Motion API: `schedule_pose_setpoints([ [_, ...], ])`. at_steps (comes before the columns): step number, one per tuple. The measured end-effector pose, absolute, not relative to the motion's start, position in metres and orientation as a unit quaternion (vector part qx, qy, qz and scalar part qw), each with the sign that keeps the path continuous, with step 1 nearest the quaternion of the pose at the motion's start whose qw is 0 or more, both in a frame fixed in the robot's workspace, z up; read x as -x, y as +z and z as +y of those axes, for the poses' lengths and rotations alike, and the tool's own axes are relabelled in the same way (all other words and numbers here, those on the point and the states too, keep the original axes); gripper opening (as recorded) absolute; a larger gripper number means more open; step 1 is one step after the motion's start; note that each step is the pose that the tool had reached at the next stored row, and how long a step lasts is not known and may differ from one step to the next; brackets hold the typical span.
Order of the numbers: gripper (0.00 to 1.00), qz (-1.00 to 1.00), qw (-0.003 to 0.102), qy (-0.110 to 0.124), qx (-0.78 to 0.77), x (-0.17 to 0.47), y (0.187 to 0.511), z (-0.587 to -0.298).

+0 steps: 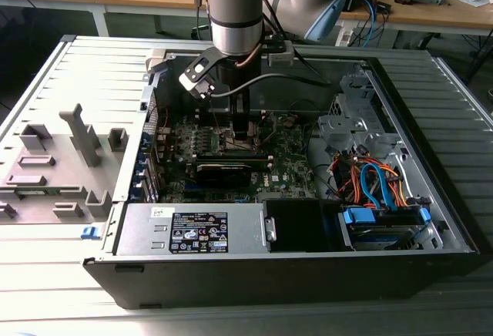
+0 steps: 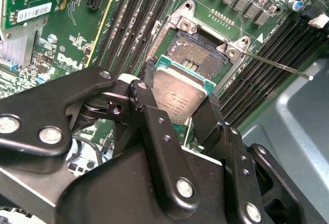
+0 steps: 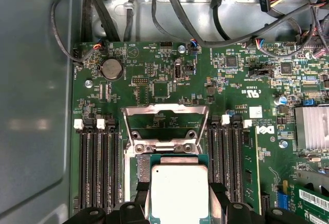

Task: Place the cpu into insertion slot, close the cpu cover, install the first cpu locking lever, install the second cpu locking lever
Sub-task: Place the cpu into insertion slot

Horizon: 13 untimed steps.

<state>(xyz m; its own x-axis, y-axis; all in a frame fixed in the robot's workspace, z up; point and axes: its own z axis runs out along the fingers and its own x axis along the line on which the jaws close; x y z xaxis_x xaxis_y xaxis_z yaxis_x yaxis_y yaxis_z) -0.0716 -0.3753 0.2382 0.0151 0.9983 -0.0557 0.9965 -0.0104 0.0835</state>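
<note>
One gripper [image 2: 181,88] clamped on cpu [image 3: 179,190] over insertion slot [image 2: 198,49]; cpu cover [image 3: 165,116] raised; memory slots [image 3: 95,167] flanking.

One cpu [image 2: 180,100], one insertion slot [image 2: 198,52], one cpu cover [image 3: 164,109] and one gripper [image 2: 181,86].

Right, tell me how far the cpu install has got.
Nothing looks finished yet. In hand: the gripper is shut on the cpu, holding it just above the insertion slot, whose contact field partly shows. Left: the cpu cover is swung open and a locking lever stands unlatched, so seating, closing and both levers remain.
</note>
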Motion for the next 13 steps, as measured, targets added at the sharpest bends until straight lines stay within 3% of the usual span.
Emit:
schedule_pose_setpoints([
  [13, 0.54, 0.702, 0.051, 0.008, -0.711, 0.0716, 0.2353, -0.3753],
])
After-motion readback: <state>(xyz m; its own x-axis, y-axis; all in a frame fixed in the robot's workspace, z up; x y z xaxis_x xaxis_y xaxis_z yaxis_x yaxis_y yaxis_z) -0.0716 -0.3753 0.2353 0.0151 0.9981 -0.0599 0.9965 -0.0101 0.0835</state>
